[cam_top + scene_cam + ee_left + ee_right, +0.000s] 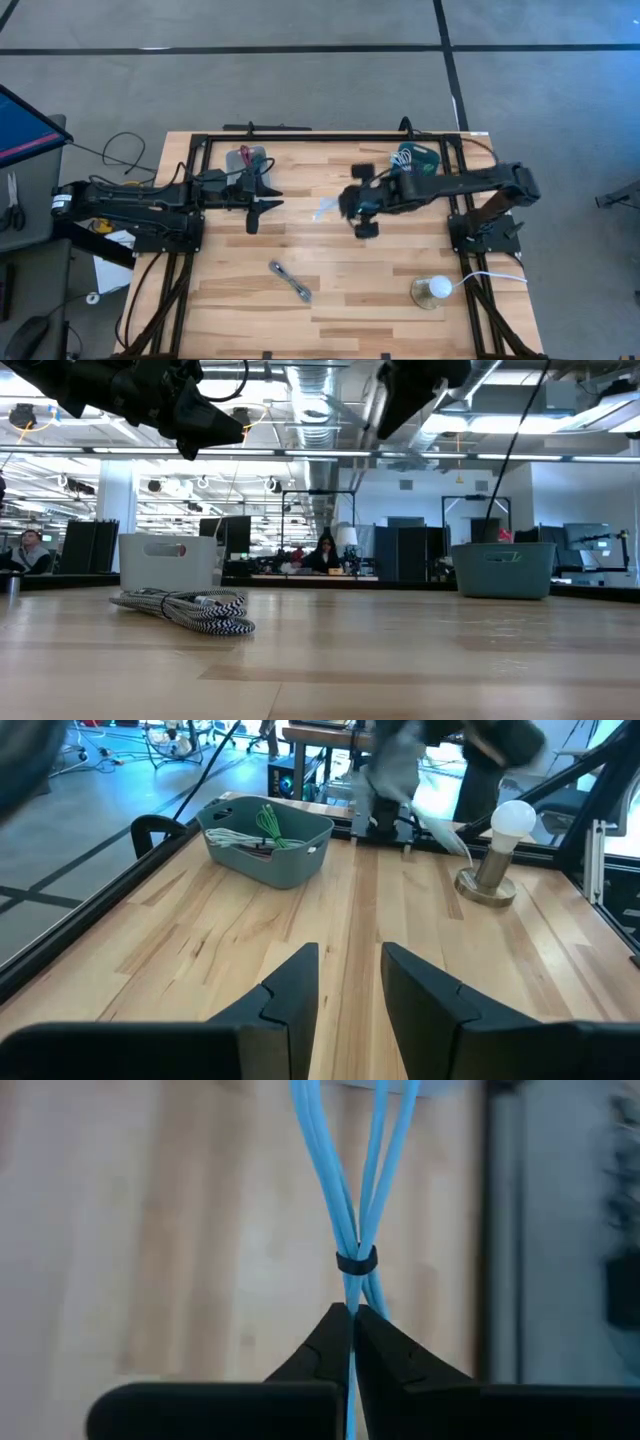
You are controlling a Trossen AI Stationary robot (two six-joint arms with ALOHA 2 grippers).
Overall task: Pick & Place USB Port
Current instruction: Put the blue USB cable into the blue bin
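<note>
Above the table's middle, the right end effector (pixel 351 1320) pinches the blue cable (pixel 356 1200) — strands fanning beyond its tips.

Wooden table (pixel 340 285) holds 2 bins, a braided cable (pixel 291 281), a lamp (pixel 432 291).

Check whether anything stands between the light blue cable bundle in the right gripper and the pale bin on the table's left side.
The right gripper is shut on the light blue cable bundle. The left gripper, open, hangs just beside the pale bin, roughly on the path from the bundle. Otherwise only bare wood shows between them.
</note>
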